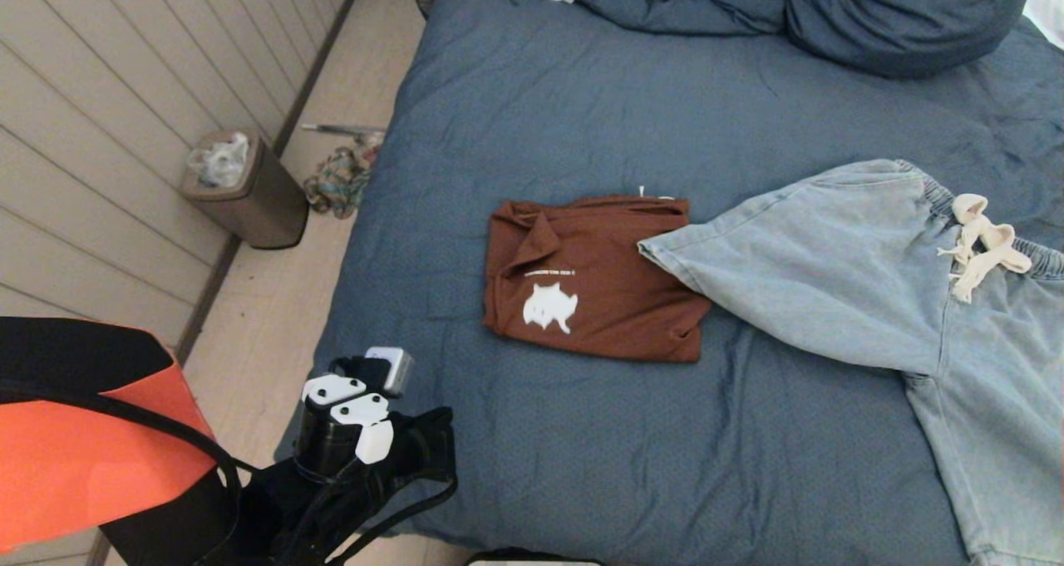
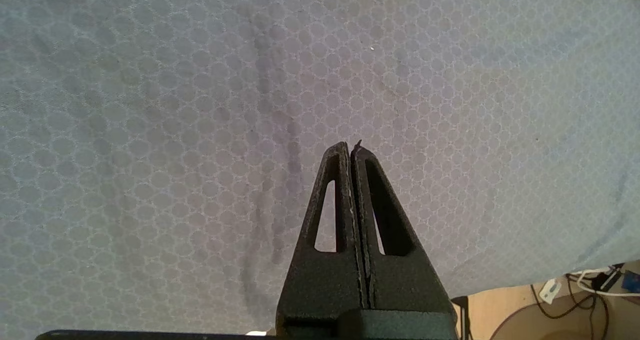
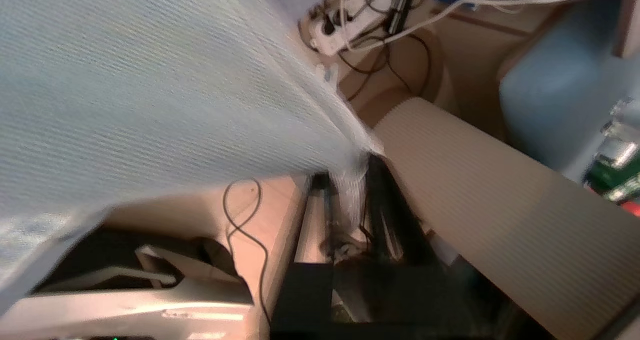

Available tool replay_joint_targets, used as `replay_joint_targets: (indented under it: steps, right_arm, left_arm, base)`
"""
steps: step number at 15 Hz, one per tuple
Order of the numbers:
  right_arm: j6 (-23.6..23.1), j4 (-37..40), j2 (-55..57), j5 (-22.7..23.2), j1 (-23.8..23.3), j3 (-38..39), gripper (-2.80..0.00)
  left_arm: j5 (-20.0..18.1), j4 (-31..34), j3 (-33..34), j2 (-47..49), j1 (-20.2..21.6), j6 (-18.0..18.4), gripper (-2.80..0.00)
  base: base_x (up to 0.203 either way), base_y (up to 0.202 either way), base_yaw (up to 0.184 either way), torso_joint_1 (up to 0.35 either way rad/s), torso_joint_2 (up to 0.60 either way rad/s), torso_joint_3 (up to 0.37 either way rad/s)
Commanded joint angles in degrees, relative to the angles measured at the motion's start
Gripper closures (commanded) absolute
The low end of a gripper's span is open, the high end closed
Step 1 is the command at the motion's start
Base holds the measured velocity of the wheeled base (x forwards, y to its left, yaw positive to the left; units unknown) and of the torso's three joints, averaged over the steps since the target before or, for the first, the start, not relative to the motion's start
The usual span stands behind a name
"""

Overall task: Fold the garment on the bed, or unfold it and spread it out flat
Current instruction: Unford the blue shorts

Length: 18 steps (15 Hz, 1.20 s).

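The bed [image 1: 532, 117] has a wrinkled slate-blue cover. A folded brown T-shirt [image 1: 594, 279] with a white print lies at its middle. Light-blue shorts [image 1: 831, 267] with a cream drawstring [image 1: 981, 246] are spread at the right, one leg lapping over the shirt's corner. My right gripper [image 3: 347, 172] is out of the head view. In its wrist view it is shut on an edge of the light-blue shorts fabric [image 3: 150, 80], lifted over the floor. My left gripper [image 2: 350, 148] is shut and holds nothing, hovering over the bed cover [image 2: 200, 105] at the near left corner, where the left arm [image 1: 357, 433] shows.
A bunched blue duvet and pillow [image 1: 831, 9] fill the far end. On the floor at the left stand a metal bin [image 1: 245, 188] and a small heap of clutter [image 1: 337, 182]. The orange-and-black thing is part of my left arm. A power strip with cables [image 3: 350, 15] lies beside the bed.
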Motion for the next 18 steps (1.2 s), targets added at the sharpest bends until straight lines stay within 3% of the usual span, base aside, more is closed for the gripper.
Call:
replay_joint_targets:
  steps: [1, 3, 6, 8, 10, 11, 15, 18]
  right_arm:
    - [-0.12, -0.09, -0.42, 1.29, -0.11, 0.09, -2.8]
    - [-0.04, 0.09, -1.87, 5.22, -0.25, 0.47, -2.8]
    - [-0.04, 3.07, -10.67, 15.23, -0.19, 2.57, -2.8]
    - [0.04, 10.18, -19.5, 20.34, 1.06, 2.75, -2.8]
    - [1.0, 19.11, -29.15, 23.75, 6.42, 1.82, -2.8]
    - [2.51, 22.9, -33.17, 24.71, 11.93, 1.3, 0.0]
    - [10.4, 28.62, -42.05, 25.46, 37.44, 1.27, 0.0]
    - [17.12, 29.53, -42.96, 19.78, 58.2, 1.49, 0.0]
  left_arm:
    - [0.1, -0.41, 0.0, 0.15, 0.0, -0.15, 0.0]
    - [0.1, -0.41, 0.0, 0.15, 0.0, -0.15, 0.0]
    - [0.1, -0.41, 0.0, 0.15, -0.09, -0.15, 0.0]
    - [0.1, -0.41, 0.0, 0.15, -0.09, -0.15, 0.0]
    - [0.1, -0.41, 0.0, 0.15, -0.09, -0.15, 0.0]
    - [0.1, -0.32, 0.0, 0.23, -0.09, -0.24, 0.0]
    - [0.17, -0.41, -0.44, 1.2, -0.09, -0.24, 0.0]
    - [0.19, -0.5, -0.53, 1.45, -0.02, -0.24, 0.0]
  base:
    - [0.0, 0.0, 0.0, 0.0, 0.0, 0.0]
    - [0.0, 0.0, 0.0, 0.0, 0.0, 0.0]
    - [0.0, 0.0, 0.0, 0.0, 0.0, 0.0]
    - [0.0, 0.0, 0.0, 0.0, 0.0, 0.0]
    - [0.0, 0.0, 0.0, 0.0, 0.0, 0.0]
    - [0.0, 0.0, 0.0, 0.0, 0.0, 0.0]
    - [0.0, 0.0, 0.0, 0.0, 0.0, 0.0]
    - [0.0, 0.0, 0.0, 0.0, 0.0, 0.0]
